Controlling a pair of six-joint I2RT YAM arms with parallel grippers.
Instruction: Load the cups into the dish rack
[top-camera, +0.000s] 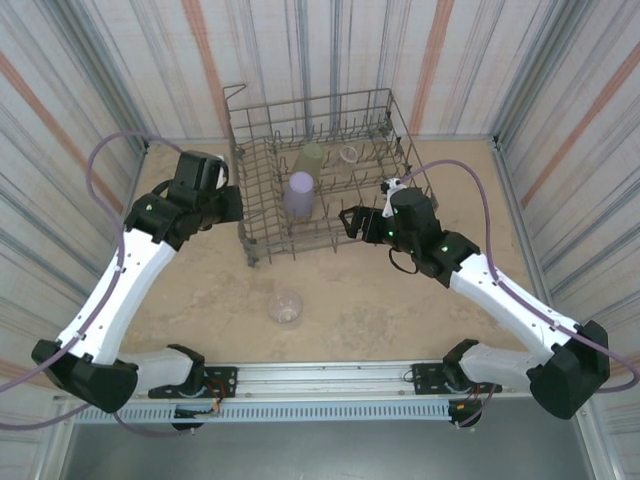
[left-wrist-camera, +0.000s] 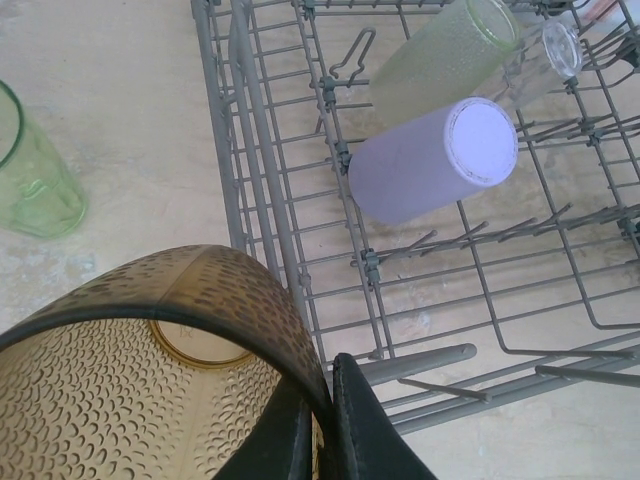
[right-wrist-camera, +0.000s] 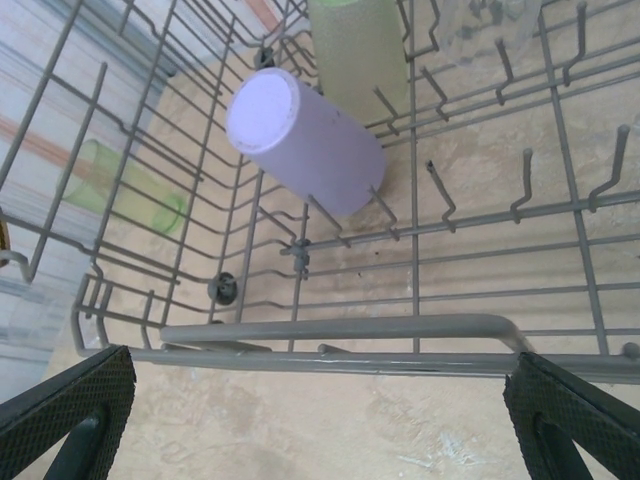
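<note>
At the dish rack's (top-camera: 320, 232) left edge: amber cup (left-wrist-camera: 130, 370).
We log left pincer (left-wrist-camera: 322, 405) pinching its rim; right pincer (right-wrist-camera: 320, 405) spread.

Overhead rear view; both wrist views close over dish rack (right-wrist-camera: 340, 328)

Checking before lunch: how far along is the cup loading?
Done: the lavender cup, a yellow-green cup and a clear cup are in the dish rack. In hand: the left gripper grips the amber cup. Left: another clear cup and another yellow-green cup on the table.
</note>
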